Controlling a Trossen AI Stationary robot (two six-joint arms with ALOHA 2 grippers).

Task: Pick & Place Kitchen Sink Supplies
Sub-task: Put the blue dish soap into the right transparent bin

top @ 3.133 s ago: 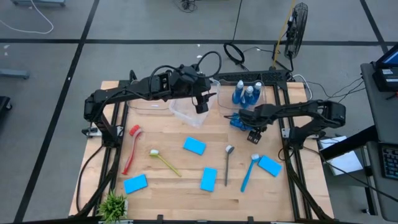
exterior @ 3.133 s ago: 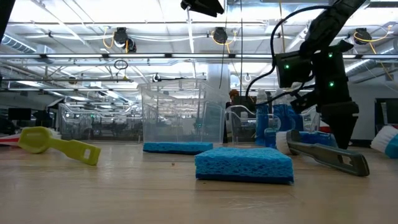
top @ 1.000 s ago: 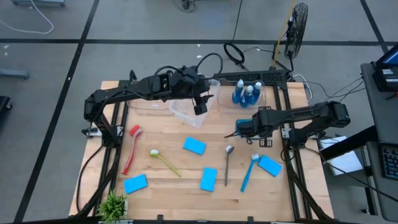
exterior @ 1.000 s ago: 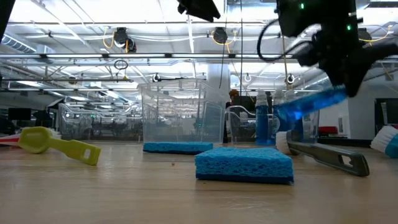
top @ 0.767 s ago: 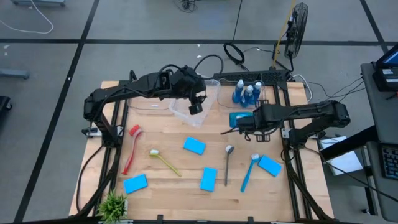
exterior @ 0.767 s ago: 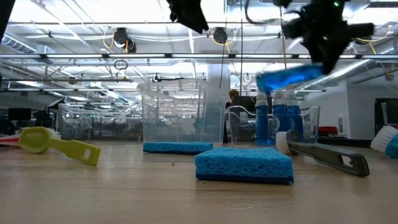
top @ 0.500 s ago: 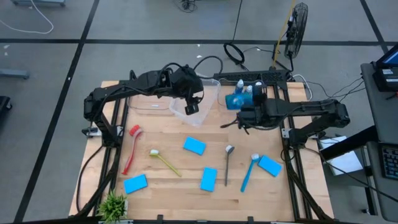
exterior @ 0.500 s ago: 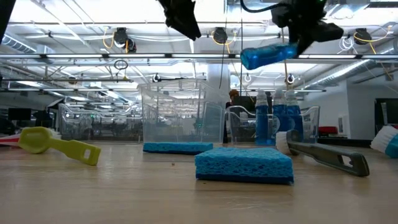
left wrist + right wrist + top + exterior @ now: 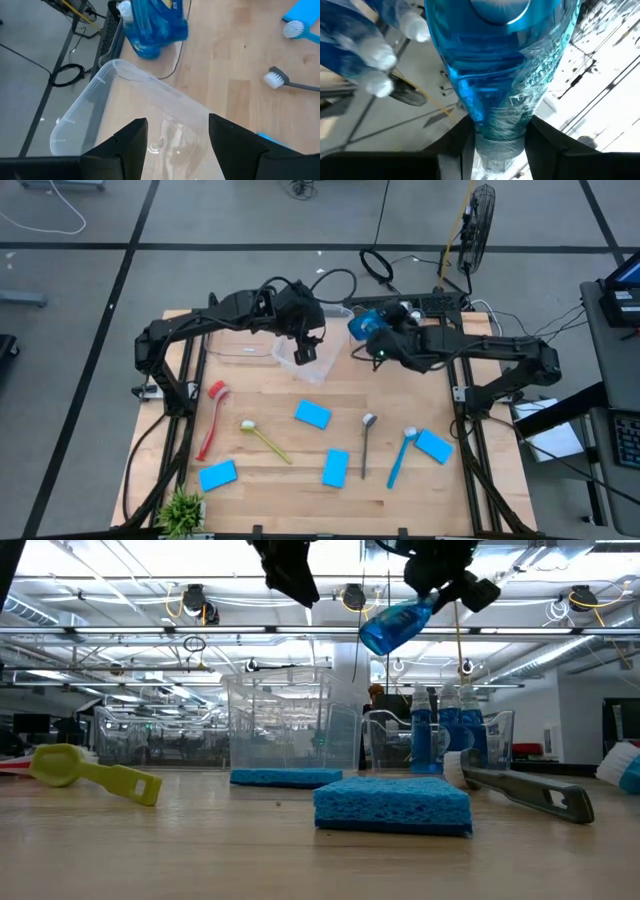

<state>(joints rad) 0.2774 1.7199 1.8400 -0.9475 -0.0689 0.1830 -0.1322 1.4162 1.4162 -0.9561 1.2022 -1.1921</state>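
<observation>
We see our left arm reaching from the left edge toward the back middle of the tabletop, elbow raised, its left gripper [image 9: 306, 350] tipped downward with the jaws standing apart and empty. Our right arm stretches in from the right side across the back, its wrist turned sideways. The right gripper [image 9: 378, 337] is lifted high and its jaws are clamped on the neck of a blue bottle [image 9: 392, 627], which hangs tilted in the air.
</observation>
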